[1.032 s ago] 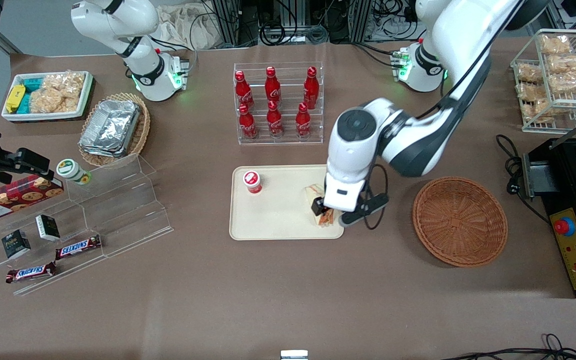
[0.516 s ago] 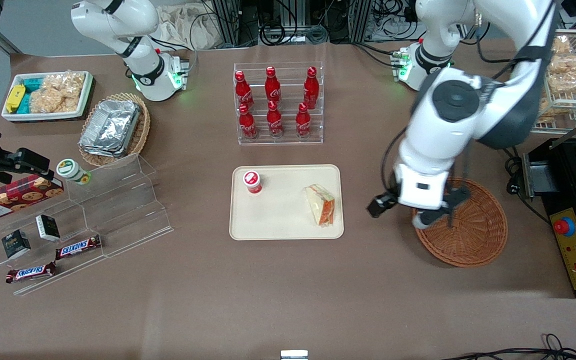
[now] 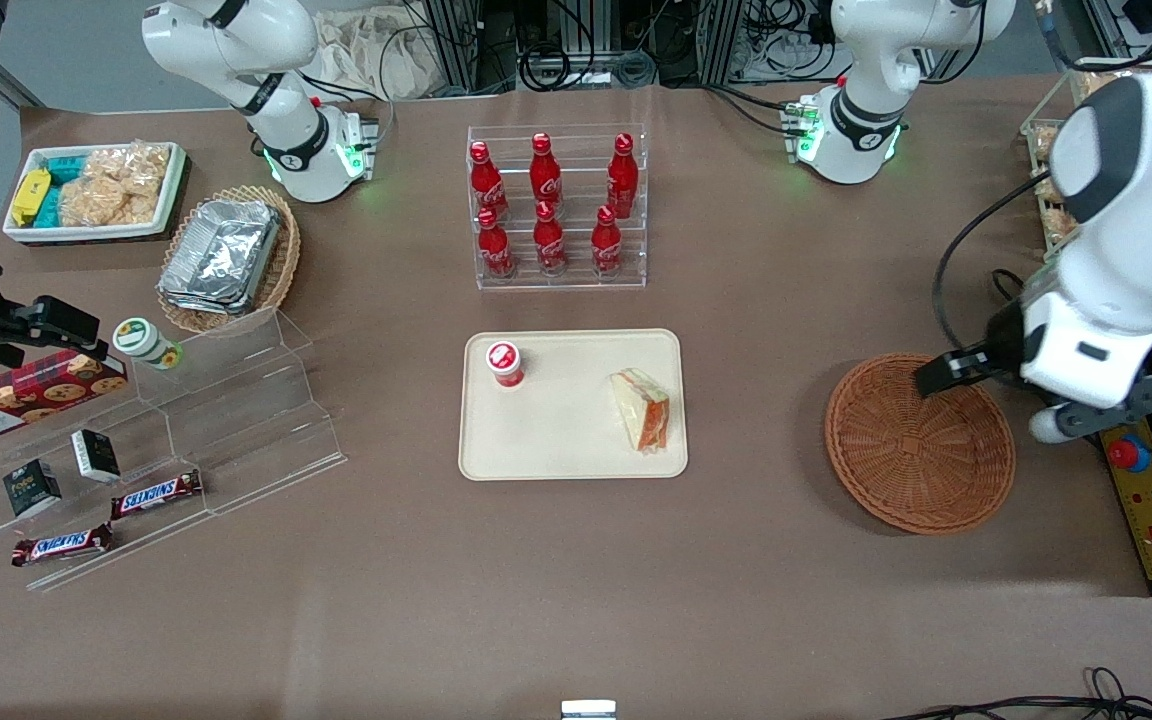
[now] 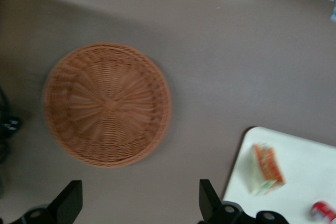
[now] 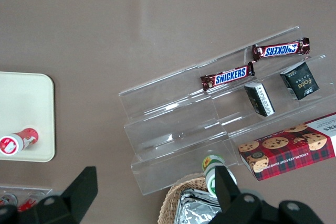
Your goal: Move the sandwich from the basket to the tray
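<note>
Sandwich [image 3: 643,410]: a triangular wedge of pale bread with an orange-red and green filling edge, in clear wrap, lying on the tray [image 3: 570,445] near the tray end that faces the basket [image 3: 920,442]. Tray: flat, rectangular, cream-beige plastic with rounded corners and a low rim. A small red-capped cup [image 3: 504,363] stands on it, well apart from the sandwich and toward the parked arm's end. Basket: round, shallow, reddish-brown wicker with a radial weave, sitting on the brown table surface [image 3: 576,580], well apart from the tray and toward the working arm's end; nothing lies in it. Gripper [image 3: 939,374]: raised above the basket rim at the working arm's end of the table, well apart from the sandwich. In the left wrist view its two black fingers [image 4: 67,202] are spread wide, with only table surface and basket edge between them, and they hold nothing. Farther from the front camera than the tray, a clear acrylic rack [image 3: 558,207] holds six red bottles in two rows.
</note>
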`<action>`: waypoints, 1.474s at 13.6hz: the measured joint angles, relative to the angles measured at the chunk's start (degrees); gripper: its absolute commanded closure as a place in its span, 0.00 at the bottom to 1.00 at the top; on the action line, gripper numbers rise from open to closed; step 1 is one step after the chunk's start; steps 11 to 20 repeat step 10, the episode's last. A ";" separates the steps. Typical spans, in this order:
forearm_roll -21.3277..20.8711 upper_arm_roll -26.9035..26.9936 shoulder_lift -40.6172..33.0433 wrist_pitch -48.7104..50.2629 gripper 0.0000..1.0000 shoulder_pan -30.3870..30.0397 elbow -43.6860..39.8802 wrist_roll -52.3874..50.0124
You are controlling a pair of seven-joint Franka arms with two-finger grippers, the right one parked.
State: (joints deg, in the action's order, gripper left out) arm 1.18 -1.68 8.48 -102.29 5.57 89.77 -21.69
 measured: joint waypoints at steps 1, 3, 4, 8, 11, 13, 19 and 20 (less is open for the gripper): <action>0.06 1.20 -0.79 1.18 0.00 0.01 0.09 2.96; 0.09 3.48 -2.33 2.05 0.00 0.05 1.16 8.04; 0.10 4.66 -3.26 2.06 0.00 0.06 2.34 10.72; 0.13 9.28 -8.16 2.05 0.00 0.07 7.90 17.59; 0.11 9.89 -10.42 2.06 0.00 0.08 9.66 18.10; 0.11 9.89 -10.42 2.06 0.00 0.08 9.66 18.10; 0.11 9.89 -10.42 2.06 0.00 0.08 9.66 18.10; 0.11 9.89 -10.42 2.06 0.00 0.08 9.66 18.10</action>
